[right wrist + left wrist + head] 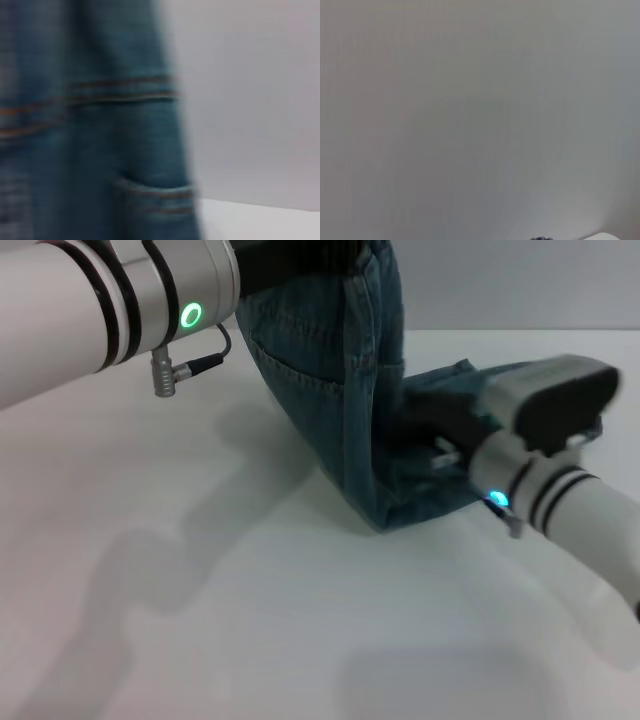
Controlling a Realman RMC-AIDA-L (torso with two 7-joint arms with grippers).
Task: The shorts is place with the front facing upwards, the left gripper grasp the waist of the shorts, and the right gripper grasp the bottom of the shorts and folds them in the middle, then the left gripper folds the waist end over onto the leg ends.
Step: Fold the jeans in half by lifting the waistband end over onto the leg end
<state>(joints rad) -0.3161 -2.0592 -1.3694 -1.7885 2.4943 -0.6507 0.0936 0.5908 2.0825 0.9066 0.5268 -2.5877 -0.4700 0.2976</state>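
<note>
Denim shorts (330,380) hang lifted between both arms; jaws' state cannot be told.

Denim shorts (330,370) hanging lifted, lower end on table.

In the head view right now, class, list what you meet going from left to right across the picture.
Left arm with green light → hanging denim shorts → right arm with blue light.
</note>
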